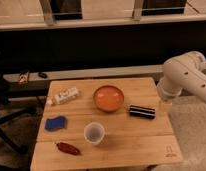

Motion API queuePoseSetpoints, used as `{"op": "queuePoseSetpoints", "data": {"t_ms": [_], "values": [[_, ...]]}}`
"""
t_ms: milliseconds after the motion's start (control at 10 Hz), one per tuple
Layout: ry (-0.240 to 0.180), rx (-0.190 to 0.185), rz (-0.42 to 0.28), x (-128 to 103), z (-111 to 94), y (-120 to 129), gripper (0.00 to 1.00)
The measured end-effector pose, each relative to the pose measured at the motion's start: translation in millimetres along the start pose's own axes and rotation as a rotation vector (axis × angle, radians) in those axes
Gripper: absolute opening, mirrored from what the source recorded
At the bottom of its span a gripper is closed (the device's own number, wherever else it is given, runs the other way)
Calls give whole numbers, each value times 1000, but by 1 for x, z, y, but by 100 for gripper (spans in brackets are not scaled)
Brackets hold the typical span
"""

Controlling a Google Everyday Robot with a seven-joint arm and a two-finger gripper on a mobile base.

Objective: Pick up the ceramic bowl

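The ceramic bowl [108, 98] is round, shallow and glossy orange. It sits upright on the wooden table [131, 147], near the far middle. My white arm [182, 76] comes in from the right. My gripper [165, 104] hangs at the table's right edge, well to the right of the bowl and apart from it. It holds nothing that I can see.
A black box [142, 111] lies between the bowl and my gripper. A white cup [94, 133] stands in front of the bowl. A white packet [65, 96], a blue sponge [56, 123] and a red item [68, 148] lie on the left side.
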Motion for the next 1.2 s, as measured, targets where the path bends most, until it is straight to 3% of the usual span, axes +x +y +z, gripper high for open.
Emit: {"op": "queuePoseSetpoints", "data": {"t_ms": [1200], "values": [[0, 0, 0, 0, 0, 0, 80]]}}
